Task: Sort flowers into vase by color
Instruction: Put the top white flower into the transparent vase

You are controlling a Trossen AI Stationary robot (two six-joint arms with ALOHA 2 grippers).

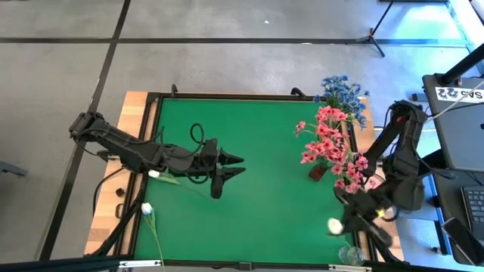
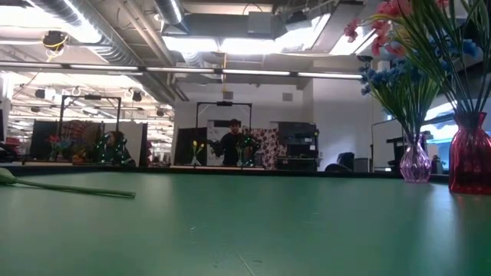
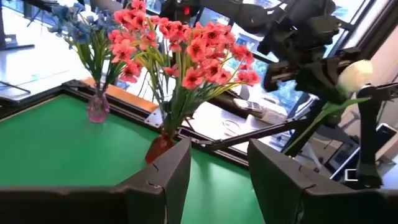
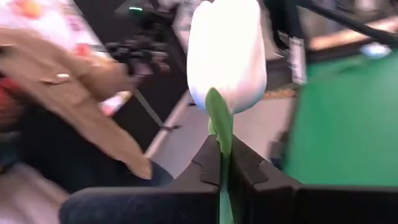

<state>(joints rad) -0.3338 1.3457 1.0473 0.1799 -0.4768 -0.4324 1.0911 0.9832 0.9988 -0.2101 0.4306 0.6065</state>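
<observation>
While clamped, white tulip (image 4: 226,53), above right end effector (image 4: 225,163)

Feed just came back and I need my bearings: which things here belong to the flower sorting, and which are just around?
Job:
white tulip in the shut right gripper
two white tulips on the table's left
pink flowers, red vase
blue flowers, purple vase
clear vase
left gripper, open

Around:
keyboard
tripod
</observation>
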